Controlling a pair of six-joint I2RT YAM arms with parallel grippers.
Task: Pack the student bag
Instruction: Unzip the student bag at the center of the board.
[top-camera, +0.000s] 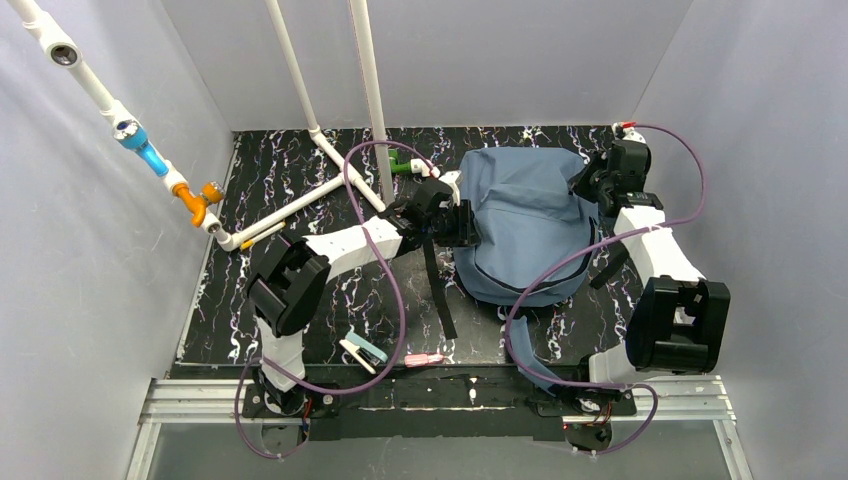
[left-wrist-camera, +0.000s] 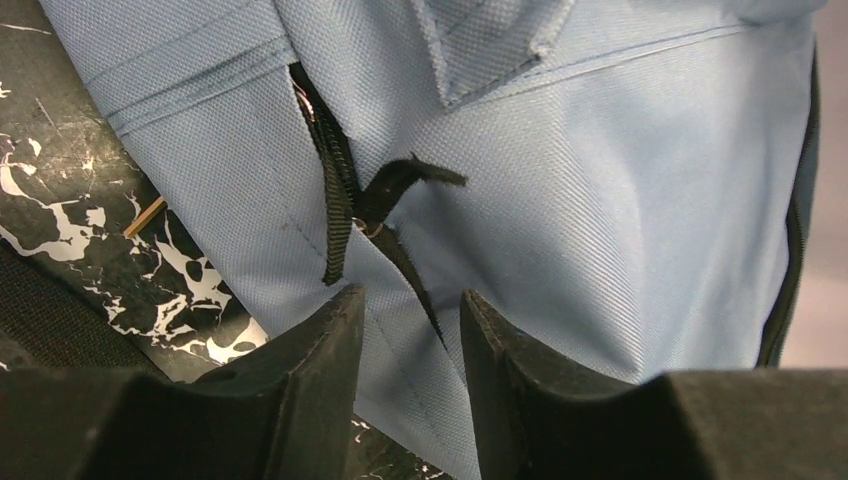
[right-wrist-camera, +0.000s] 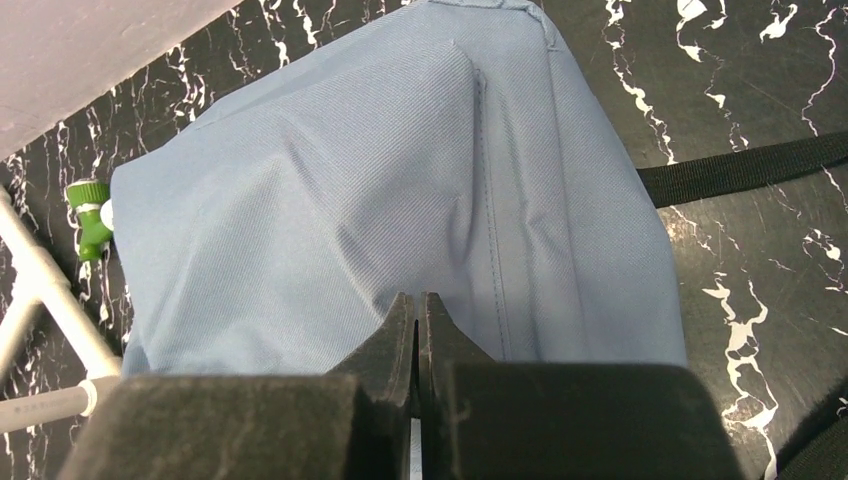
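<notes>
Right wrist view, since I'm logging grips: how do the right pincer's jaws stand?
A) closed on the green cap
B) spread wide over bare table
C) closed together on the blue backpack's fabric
C: the right pincer shows its jaws meeting, with the backpack fabric puckering up to them.

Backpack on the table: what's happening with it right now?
Both arms are working on the slate-blue backpack. The right tool is shut, pinching up a ridge of fabric at the backpack's far right corner. The left tool is at the backpack's left side, with its jaws apart. It is lined up on the black zip pull but not yet gripping it.
</notes>
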